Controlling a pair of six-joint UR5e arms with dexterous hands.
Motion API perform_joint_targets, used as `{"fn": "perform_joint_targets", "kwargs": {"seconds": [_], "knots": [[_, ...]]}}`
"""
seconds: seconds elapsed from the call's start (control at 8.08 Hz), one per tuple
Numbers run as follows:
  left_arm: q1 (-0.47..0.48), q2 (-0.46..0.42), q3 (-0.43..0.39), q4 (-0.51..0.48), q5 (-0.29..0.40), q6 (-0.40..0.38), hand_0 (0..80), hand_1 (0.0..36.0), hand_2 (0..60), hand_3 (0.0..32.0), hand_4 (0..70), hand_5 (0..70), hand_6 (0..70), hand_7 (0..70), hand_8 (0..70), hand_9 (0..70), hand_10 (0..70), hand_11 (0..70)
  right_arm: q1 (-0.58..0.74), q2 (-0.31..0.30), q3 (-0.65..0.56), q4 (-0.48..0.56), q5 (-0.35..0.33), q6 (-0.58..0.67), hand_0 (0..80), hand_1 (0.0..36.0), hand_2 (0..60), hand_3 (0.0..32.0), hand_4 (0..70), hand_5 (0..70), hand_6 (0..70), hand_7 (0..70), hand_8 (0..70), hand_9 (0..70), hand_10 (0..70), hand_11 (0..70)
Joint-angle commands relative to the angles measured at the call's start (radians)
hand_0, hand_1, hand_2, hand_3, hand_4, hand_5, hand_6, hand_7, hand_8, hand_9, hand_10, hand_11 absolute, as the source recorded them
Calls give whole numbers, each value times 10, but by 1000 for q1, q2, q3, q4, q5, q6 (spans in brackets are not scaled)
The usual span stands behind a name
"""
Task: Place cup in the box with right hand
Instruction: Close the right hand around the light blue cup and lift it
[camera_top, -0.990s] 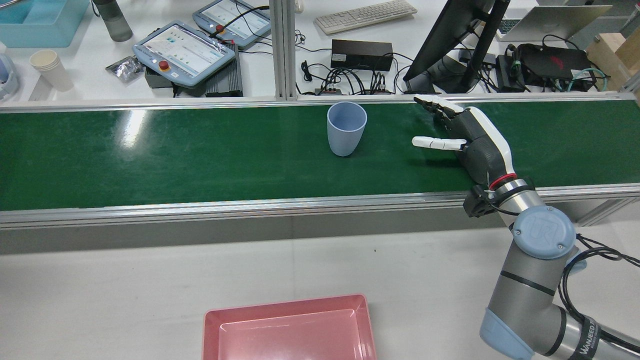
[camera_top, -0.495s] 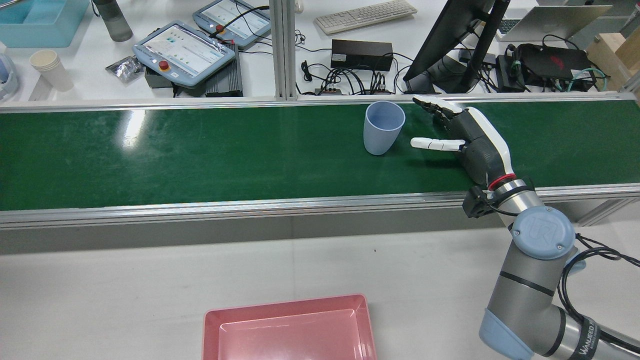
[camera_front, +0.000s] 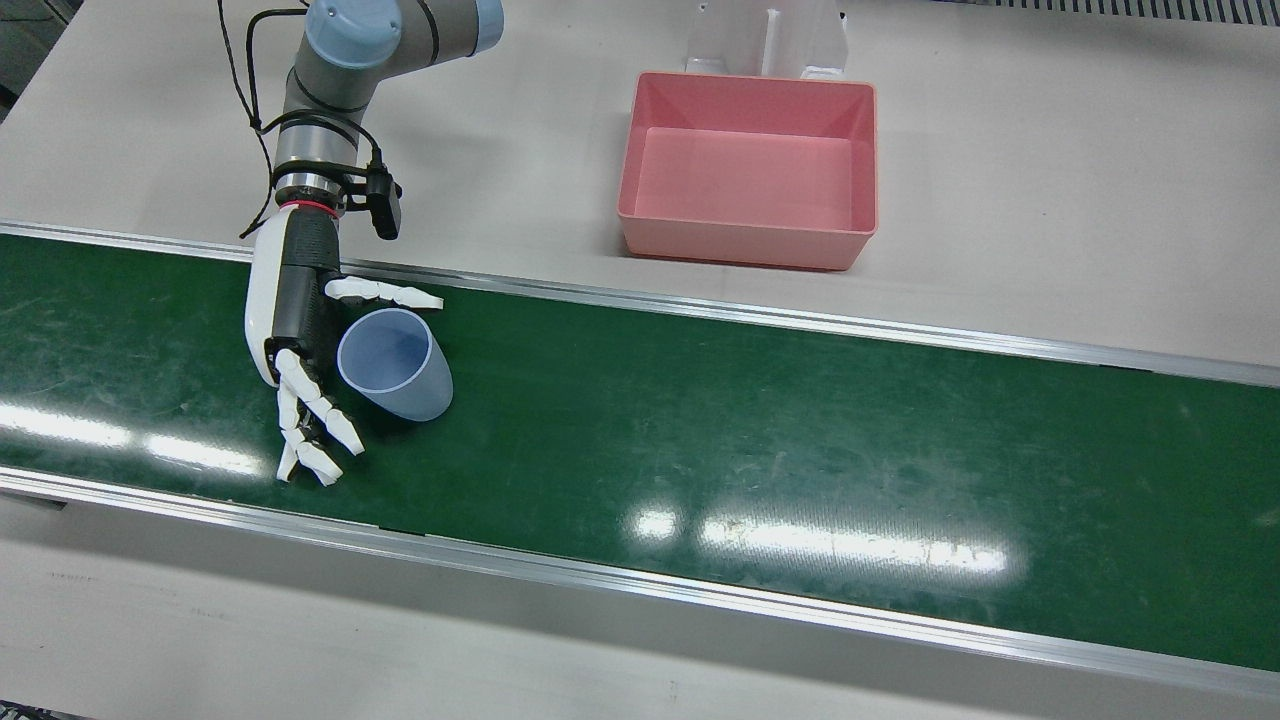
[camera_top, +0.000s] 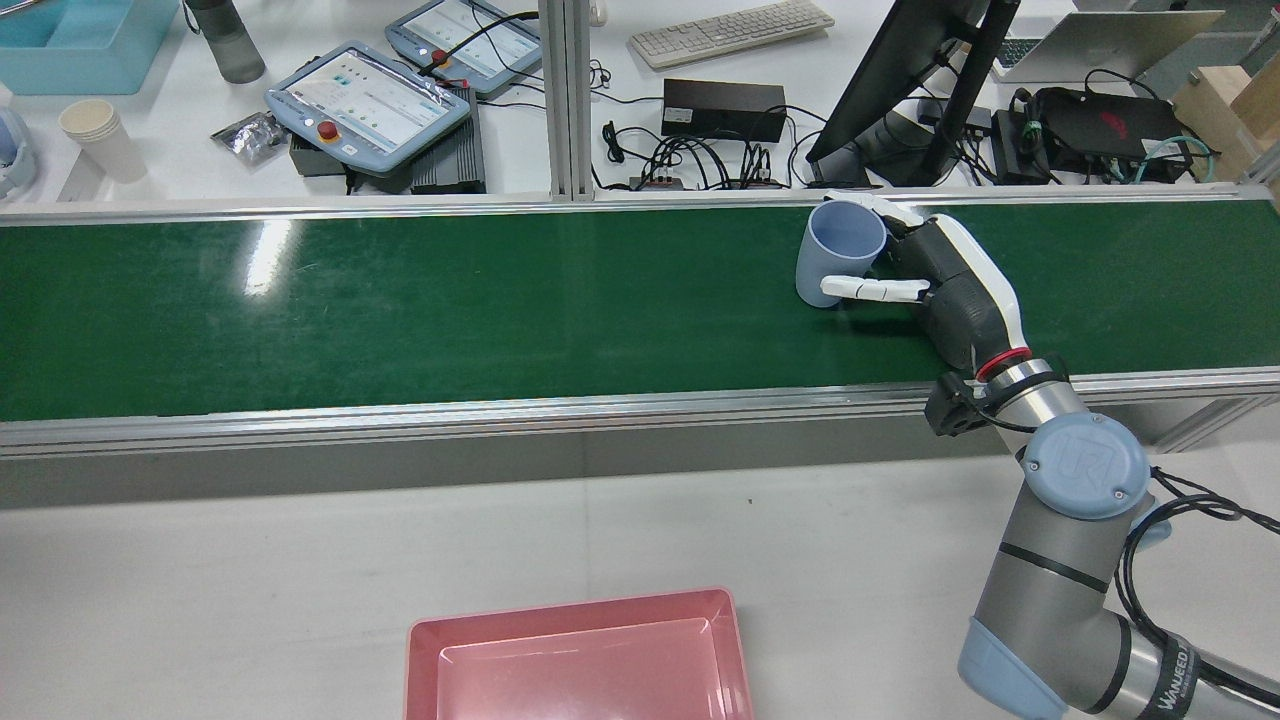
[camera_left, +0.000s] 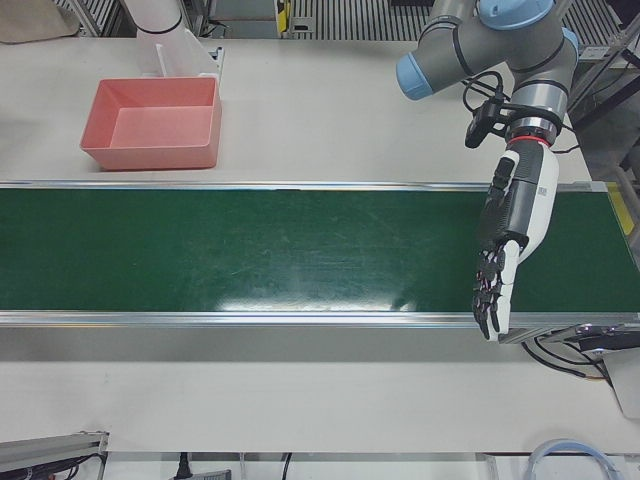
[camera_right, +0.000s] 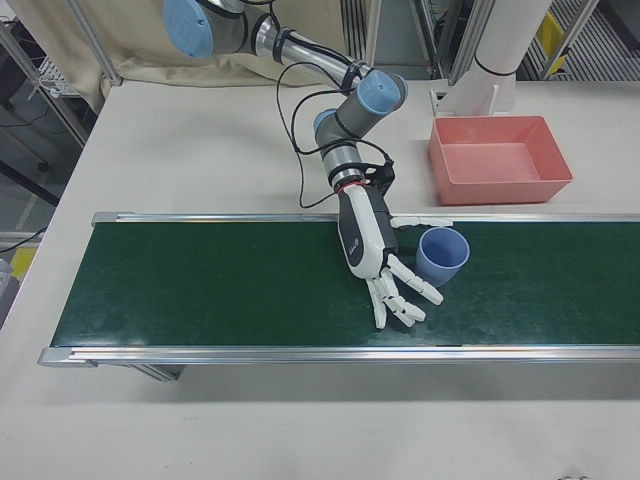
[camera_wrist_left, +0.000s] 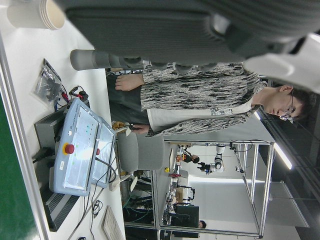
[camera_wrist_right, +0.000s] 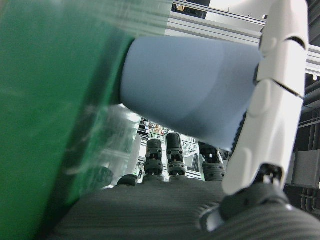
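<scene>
A light blue cup (camera_front: 400, 375) stands upright on the green belt (camera_front: 800, 440). It sits in the crook of my right hand (camera_front: 295, 310), between the thumb and the spread fingers (camera_front: 315, 425). The hand is open, its fingers not closed around the cup. The rear view shows the cup (camera_top: 838, 245) against the right hand (camera_top: 950, 285) near the belt's far edge. The right hand view shows the cup (camera_wrist_right: 190, 95) close to the palm. The pink box (camera_front: 745, 250) stands empty on the white table beside the belt. My left hand (camera_left: 512, 225) hangs open over the belt's other end.
Aluminium rails (camera_front: 700, 590) edge the belt on both sides. Beyond the far rail in the rear view stand teach pendants (camera_top: 365, 100), cables, a monitor stand (camera_top: 900, 100) and paper cups (camera_top: 100, 135). A white pedestal (camera_front: 765, 35) stands behind the box.
The cup has travelled along the belt toward my right hand and now sits between its thumb and fingers. The hand has stayed almost still and open.
</scene>
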Motion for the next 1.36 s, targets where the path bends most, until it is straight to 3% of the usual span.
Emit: {"fn": "perform_joint_targets", "kwargs": {"seconds": [0.0, 0.12, 0.25, 0.37, 0.49, 0.74, 0.99, 1.24], "knots": [[0, 0, 0, 1, 0, 0, 0, 0, 0, 0, 0, 0, 0, 0, 0, 0, 0, 0, 1, -6, 4, -11, 77, -5, 508, 188, 95, 0, 83, 65, 79, 319, 126, 180, 0, 12], [0, 0, -1, 0, 0, 0, 0, 0, 0, 0, 0, 0, 0, 0, 0, 0, 0, 0, 1, -9, 7, -11, 97, -14, 515, 209, 169, 0, 142, 71, 135, 561, 170, 284, 19, 43], [0, 0, -2, 1, 0, 0, 0, 0, 0, 0, 0, 0, 0, 0, 0, 0, 0, 0, 3, -12, 7, -12, 98, -14, 490, 281, 600, 0, 665, 76, 319, 700, 364, 595, 150, 224], [0, 0, -2, 1, 0, 0, 0, 0, 0, 0, 0, 0, 0, 0, 0, 0, 0, 0, 5, -17, 7, -12, 96, -14, 463, 336, 600, 0, 700, 88, 372, 700, 511, 700, 260, 377], [0, 0, -2, 1, 0, 0, 0, 0, 0, 0, 0, 0, 0, 0, 0, 0, 0, 0, 6, -32, 21, -12, 96, -11, 454, 355, 600, 0, 700, 95, 388, 700, 575, 700, 311, 441], [0, 0, -2, 0, 0, 0, 0, 0, 0, 0, 0, 0, 0, 0, 0, 0, 0, 0, 21, -73, 148, -12, 92, -14, 460, 358, 600, 0, 700, 99, 388, 700, 571, 700, 310, 442], [0, 0, 0, 0, 0, 0, 0, 0, 0, 0, 0, 0, 0, 0, 0, 0, 0, 0, -15, -71, 276, -11, 82, -38, 459, 319, 600, 0, 700, 96, 383, 700, 558, 700, 303, 434], [0, 0, 0, 0, 0, 0, 0, 0, 0, 0, 0, 0, 0, 0, 0, 0, 0, 0, -162, -64, 427, -9, 55, -193, 457, 255, 600, 0, 700, 88, 382, 700, 561, 700, 316, 448]]}}
